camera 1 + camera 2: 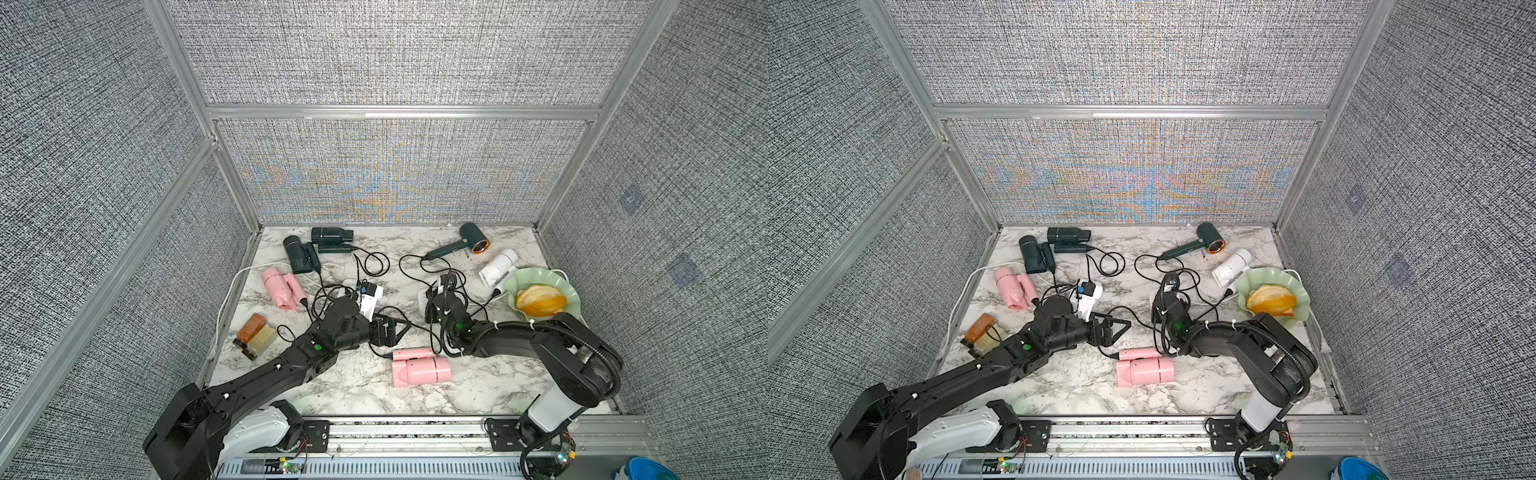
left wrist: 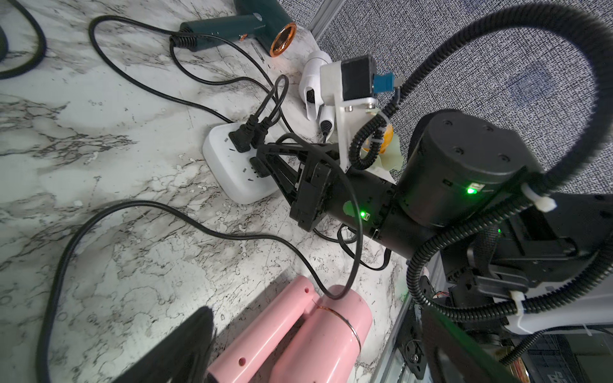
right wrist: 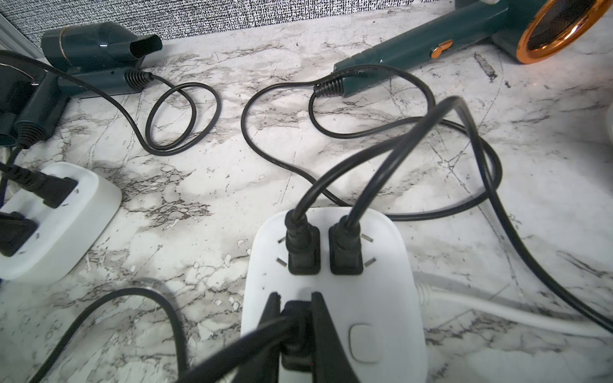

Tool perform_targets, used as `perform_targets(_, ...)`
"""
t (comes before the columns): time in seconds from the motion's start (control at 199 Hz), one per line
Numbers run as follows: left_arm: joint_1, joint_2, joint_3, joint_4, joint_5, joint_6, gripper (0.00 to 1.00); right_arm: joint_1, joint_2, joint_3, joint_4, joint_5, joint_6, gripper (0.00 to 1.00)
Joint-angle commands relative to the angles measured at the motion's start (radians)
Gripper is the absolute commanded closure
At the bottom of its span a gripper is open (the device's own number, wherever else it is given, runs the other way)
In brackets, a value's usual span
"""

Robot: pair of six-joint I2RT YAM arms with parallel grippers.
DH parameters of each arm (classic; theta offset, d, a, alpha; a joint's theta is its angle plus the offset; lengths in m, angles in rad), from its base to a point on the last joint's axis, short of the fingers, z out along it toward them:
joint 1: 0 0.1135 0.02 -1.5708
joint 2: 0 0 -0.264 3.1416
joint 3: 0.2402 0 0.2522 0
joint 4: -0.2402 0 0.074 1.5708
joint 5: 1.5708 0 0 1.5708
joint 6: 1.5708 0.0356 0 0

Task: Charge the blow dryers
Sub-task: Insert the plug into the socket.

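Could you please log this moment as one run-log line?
right claw: shut on black plug at white power strip | left claw: open | plug seating: cannot tell

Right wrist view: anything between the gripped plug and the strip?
Nothing visible. The right gripper is shut on the plug, which is against the strip face, beside two seated plugs that leave its socket free. Whether it is fully in is hidden by the jaws.

In both top views you look down from high up at the whole marble table [image 1: 478, 386]. Your left wrist camera sits low and looks across at the right arm [image 2: 464, 165]. Your right wrist camera hangs close over the white power strip [image 3: 391, 298]. Both wrist views share it and the green blow dryer [image 3: 414, 51].
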State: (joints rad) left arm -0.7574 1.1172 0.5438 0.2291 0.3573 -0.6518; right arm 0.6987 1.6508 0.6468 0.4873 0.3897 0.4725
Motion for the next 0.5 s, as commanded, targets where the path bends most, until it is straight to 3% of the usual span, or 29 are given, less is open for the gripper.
perform_targets(0.0, 0.0, 0.002, -0.002, 0.009, -0.002, 0.001, 0.02, -0.001, -0.001, -0.024, -0.146, -0.012, 0.02, 1.0)
perform_targets(0.497, 0.0, -0.006, 0.005, -0.004, -0.015, 0.004, 0.02, 0.0, 0.025, -0.032, -0.168, -0.032, 0.029, 1.0)
